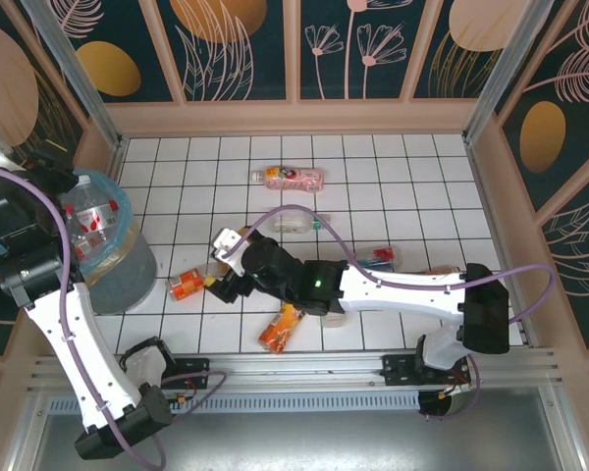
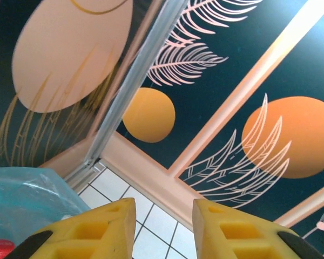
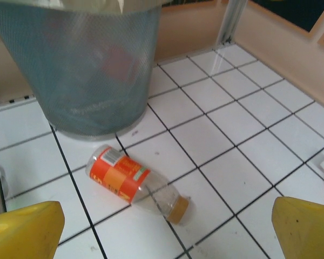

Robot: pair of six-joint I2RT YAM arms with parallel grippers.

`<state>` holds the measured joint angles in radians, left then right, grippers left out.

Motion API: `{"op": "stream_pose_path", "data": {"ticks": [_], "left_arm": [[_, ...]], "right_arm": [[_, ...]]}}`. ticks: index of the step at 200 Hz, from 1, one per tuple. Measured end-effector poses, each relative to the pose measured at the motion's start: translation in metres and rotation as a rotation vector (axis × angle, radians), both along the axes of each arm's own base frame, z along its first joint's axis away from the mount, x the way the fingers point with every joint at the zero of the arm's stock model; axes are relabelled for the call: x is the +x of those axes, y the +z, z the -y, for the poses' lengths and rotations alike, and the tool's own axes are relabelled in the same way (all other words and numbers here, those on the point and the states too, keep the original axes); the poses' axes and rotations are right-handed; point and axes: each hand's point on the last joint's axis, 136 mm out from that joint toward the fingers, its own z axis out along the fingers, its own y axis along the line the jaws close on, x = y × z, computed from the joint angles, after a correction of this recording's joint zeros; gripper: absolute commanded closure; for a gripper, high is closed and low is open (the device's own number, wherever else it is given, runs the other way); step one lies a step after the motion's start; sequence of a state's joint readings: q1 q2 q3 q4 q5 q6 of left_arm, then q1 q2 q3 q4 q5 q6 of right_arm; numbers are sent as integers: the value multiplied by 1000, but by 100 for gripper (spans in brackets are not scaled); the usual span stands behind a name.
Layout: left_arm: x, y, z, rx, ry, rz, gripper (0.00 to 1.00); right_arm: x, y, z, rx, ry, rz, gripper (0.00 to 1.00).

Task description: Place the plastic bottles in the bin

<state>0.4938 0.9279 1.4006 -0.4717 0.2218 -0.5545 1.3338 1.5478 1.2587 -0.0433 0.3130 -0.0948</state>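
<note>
Two things matter nearest: the right gripper (image 3: 166, 229) hangs with its jaws spread wide and nothing between them, and just ahead the orange-labelled bottle (image 3: 127, 177) lies on its side on the tiles (image 3: 216, 162), cap toward the camera. I would come down over the labelled middle (the neck is thin and would let it roll), set the jaws square across its length, then close. Behind it stands the bin (image 3: 92, 70), a little apart. By its bag-lined rim the left gripper (image 2: 164, 216) is partly open and empty; farther off a pink-labelled bottle (image 1: 290, 179) lies uncollected.
</note>
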Motion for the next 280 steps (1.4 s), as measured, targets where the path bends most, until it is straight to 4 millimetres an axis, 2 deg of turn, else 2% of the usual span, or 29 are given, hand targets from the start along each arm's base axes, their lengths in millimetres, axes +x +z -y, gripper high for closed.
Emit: {"op": "stream_pose_path", "data": {"ticks": [22,41,69,87,109,133,152,173,193,230,246,280], "left_arm": [[9,-1,15,6,-67,-11,67],[15,2,34,28,-139,-14,68],[22,3,58,60,-228,-19,68],[34,-4,81,85,-304,-44,67],[56,-18,126,121,-421,-95,65],[84,-51,196,187,-573,-191,61],[96,-81,251,253,-689,-264,59],[97,-115,306,324,-820,-330,57],[93,-133,338,362,-915,-347,56],[83,-154,373,388,-1048,-345,55],[78,-169,388,396,-1102,-358,55],[65,-204,403,381,-1194,-410,53]], "right_arm": [[15,11,-2,24,-46,-33,1],[42,14,4,49,-130,-95,1],[88,6,32,90,-293,-218,1],[116,-5,56,103,-393,-305,1],[142,-19,85,95,-489,-380,2],[158,-34,114,43,-558,-423,3],[166,-48,138,0,-609,-472,6],[166,-65,168,-32,-672,-529,9],[152,-84,192,-65,-721,-587,9],[115,-119,233,-137,-816,-705,11],[101,-130,248,-140,-848,-759,12],[69,-147,254,-116,-840,-859,12]]}}
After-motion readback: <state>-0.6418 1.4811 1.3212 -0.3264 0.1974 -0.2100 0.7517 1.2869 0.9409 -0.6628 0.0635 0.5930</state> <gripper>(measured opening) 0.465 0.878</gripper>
